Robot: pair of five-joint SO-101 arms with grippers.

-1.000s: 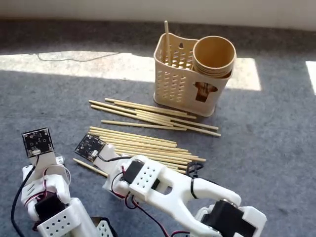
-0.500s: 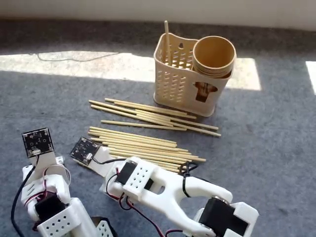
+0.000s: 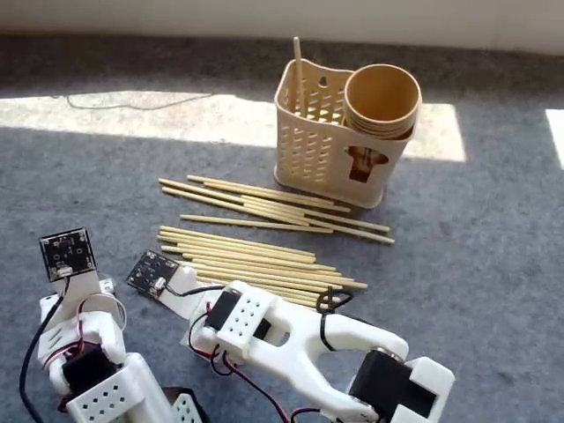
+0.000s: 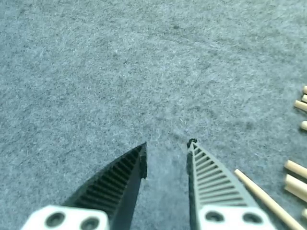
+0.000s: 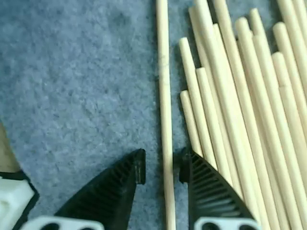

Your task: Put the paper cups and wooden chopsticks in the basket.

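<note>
Grey carpeted table (image 3: 493, 264), w/ a sunlit strip along the far edge and the rest in shade.

Right arm (image 3: 291, 339) lies low over the near edge, pointing toward mid-table. Vs. 1 s ago it has slid back toward the near edge & toward the left corner. Its wrist board sits a bit lower now, and the stray stick that showed beside it then is hidden under it. Most of that shift falls in the first half sec, w/ barely any since. Left arm (image 3: 84, 352) is at the near left corner, unchanged.

Basket (image 3: 308, 150) stands upright near the far edge, same spot as before. Paper cups (image 3: 381, 101), nested in one stack, sit mouth-up in its right end. An upright chopstick (image 3: 298, 66) stands in the other end, poking above the rim.

Loose chopsticks lie flat in two bunches. The far bunch (image 3: 264, 203) is just in front of the basket. The near bunch (image 3: 256, 260) is btwn that & the right arm. Neither has moved.

Right gripper (image 5: 162, 170): jaws apart, straddling a lone chopstick (image 5: 164, 96) that lies just beside the near bunch. A gap shows on each side, so it is not pinched. Left gripper (image 4: 167, 155): jaws apart over bare carpet, nothing btwn them. A side chopstick (image 4: 261, 194) lies just beside its pale finger.
</note>
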